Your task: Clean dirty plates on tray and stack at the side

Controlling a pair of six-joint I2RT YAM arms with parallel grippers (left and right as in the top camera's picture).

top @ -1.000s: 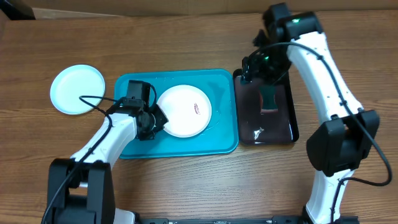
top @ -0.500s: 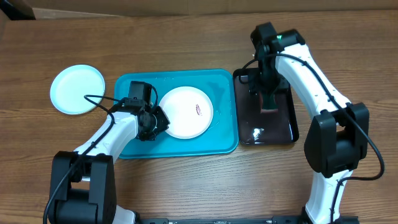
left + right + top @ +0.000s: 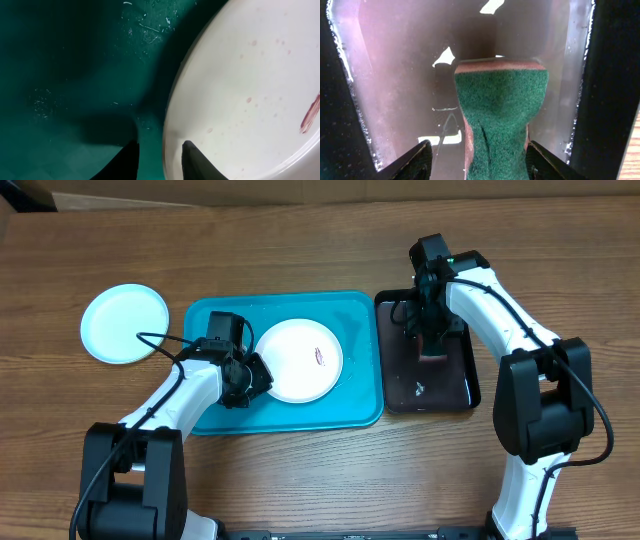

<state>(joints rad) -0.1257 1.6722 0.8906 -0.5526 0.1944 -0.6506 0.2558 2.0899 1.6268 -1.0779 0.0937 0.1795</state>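
White plate (image 3: 250, 75) on the tray (image 3: 75, 75): its rim lies between the left claw's (image 3: 160, 151) parted fingers.

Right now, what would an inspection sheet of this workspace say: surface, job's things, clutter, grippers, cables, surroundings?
Surface: wooden table.
Job's things: white plate, red-smeared, on the turquoise tray; light-blue plate on the table, left of it; no third plate seen; black tray, wet; green sponge in it.
Clutter: none seen.
Grippers: left gripper open, astride the white plate's rim; right gripper around the sponge, grip unclear.
Cables: black cable looping off the left arm.
Surroundings: cardboard-like strip beyond the table.
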